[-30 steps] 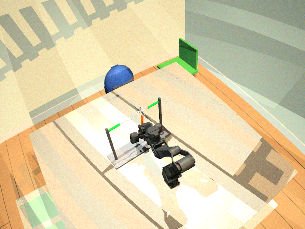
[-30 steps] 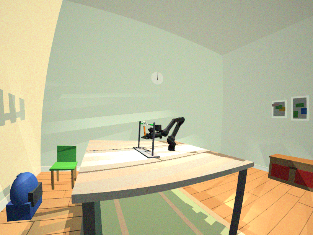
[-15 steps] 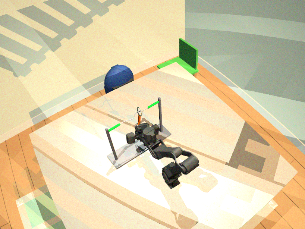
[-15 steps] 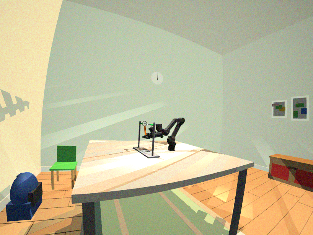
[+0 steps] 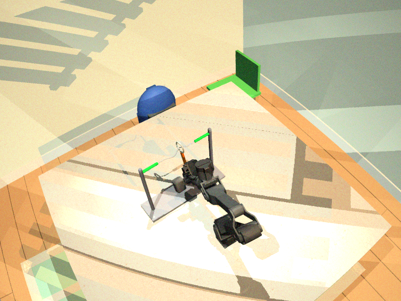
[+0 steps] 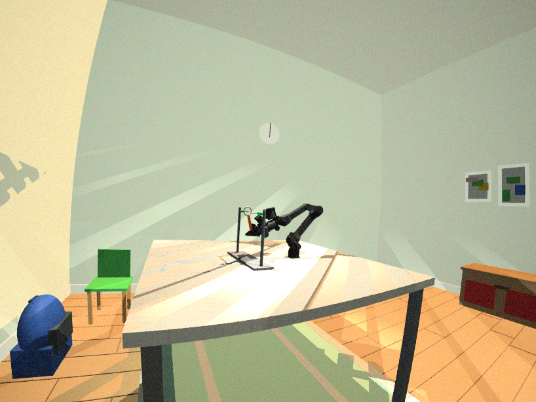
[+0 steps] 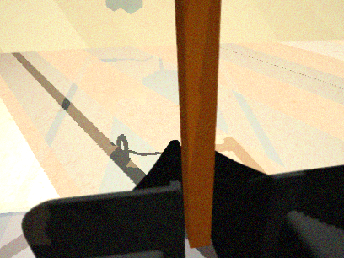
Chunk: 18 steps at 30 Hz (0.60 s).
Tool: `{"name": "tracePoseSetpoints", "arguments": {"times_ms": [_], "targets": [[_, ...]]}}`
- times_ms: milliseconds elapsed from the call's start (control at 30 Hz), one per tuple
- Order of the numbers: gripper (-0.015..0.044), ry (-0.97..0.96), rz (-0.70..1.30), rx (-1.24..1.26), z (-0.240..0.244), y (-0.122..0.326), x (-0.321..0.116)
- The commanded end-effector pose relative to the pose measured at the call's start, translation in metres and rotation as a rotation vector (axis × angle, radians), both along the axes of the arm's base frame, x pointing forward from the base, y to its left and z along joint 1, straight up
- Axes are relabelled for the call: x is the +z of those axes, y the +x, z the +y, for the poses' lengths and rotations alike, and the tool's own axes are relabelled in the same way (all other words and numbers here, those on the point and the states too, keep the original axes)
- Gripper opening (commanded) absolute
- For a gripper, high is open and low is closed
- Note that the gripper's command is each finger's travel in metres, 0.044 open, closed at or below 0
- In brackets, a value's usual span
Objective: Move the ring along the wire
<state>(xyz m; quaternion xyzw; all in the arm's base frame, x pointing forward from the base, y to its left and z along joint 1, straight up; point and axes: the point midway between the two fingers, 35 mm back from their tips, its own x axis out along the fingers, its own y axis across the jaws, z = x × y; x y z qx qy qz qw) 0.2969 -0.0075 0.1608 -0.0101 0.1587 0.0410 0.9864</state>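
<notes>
The ring (image 5: 176,144) (image 6: 244,211) is around the thin grey wire (image 5: 166,158), between the two green parts, nearer the right one in the top view. Whether ring and wire touch is too small to tell. The orange handle (image 5: 184,158) (image 6: 249,222) (image 7: 198,105) points down from the ring, slightly tilted. My gripper (image 5: 185,168) (image 7: 181,147) is shut on the handle's lower part, below the wire. One green part (image 5: 150,167) joins the left post (image 5: 146,190); the other green part (image 5: 201,137) joins the right post (image 5: 211,145). The ring is out of the wrist view.
The posts stand on a grey base plate (image 5: 168,200) (image 6: 259,268) on the table (image 5: 129,226) (image 6: 208,302). The arm reaches over the plate, with the wrist near the right post in the top view. A green chair (image 5: 247,71) (image 6: 108,283) and a blue object (image 5: 156,100) are beyond the table.
</notes>
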Motion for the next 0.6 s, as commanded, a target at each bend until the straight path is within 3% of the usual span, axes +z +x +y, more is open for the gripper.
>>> {"name": "tracePoseSetpoints", "arguments": {"times_ms": [0,567], "targets": [[-0.015,-0.071,0.04,0.049,-0.006,-0.006,0.004],[-0.015,-0.395,0.192,0.208,-0.033,-0.026,0.016]]}}
